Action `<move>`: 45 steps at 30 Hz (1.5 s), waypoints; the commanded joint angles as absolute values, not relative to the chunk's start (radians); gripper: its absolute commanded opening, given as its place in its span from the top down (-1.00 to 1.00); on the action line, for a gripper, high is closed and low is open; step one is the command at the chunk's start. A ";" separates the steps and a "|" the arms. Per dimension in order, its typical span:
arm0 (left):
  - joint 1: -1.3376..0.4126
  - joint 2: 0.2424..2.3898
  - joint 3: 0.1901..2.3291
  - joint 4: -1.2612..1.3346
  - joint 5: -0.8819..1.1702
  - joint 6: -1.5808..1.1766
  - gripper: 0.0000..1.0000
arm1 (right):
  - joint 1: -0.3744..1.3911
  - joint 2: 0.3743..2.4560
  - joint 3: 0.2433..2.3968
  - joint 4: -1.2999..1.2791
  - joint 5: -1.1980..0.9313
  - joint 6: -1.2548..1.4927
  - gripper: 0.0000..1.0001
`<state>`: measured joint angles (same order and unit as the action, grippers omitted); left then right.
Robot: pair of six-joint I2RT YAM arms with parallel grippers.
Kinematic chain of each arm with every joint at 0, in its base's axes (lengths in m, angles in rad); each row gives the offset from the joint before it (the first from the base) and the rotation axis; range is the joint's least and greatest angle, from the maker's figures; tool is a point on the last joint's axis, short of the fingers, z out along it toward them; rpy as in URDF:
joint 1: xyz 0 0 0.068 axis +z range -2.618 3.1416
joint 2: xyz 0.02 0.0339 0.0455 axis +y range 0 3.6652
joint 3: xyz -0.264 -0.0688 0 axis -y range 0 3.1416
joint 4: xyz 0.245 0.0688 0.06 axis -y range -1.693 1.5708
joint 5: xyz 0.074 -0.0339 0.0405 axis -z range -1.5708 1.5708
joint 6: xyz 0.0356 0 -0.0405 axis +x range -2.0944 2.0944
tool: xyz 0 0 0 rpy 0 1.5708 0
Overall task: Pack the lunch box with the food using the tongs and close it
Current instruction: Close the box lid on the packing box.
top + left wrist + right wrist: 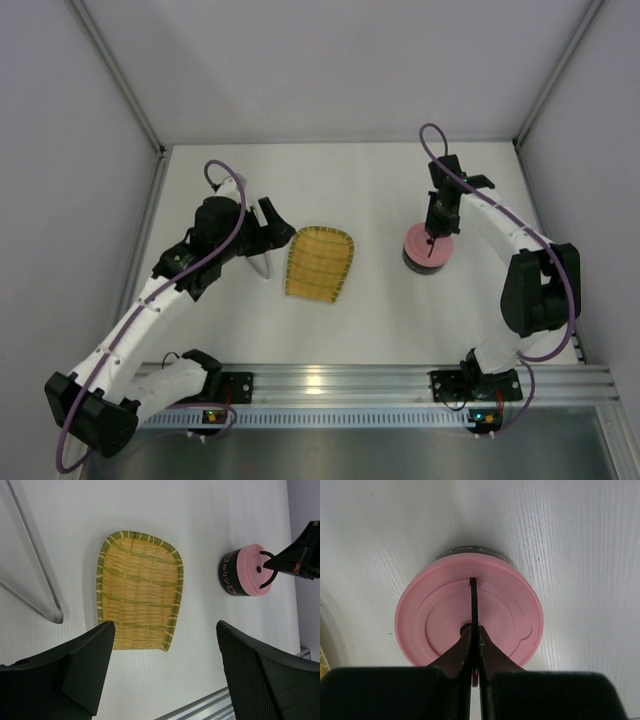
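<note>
The lunch box stands right of centre, its dark wall showing under the pink lid, which sits on top of it. A thin black ring handle stands upright on the lid, and my right gripper is shut on it from above. Left of the tray my left gripper hovers open over the table with nothing between its fingers. The silvery tongs lie on the table beside it, untouched. No food is in view.
A yellow woven tray lies in the middle of the table with nothing on it. An aluminium rail runs along the near edge. Grey walls close in the left, right and far sides.
</note>
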<state>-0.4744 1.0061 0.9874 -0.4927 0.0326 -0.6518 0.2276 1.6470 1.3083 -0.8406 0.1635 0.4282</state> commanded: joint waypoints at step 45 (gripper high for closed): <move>-0.476 1.012 0.992 -0.472 0.020 -0.629 -0.75 | 0.264 1.583 1.155 -0.692 0.201 0.442 0.60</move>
<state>-0.4740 1.0111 0.9874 -0.4931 0.0322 -0.6468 0.2699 1.5929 1.1759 -0.6983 0.2291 0.4347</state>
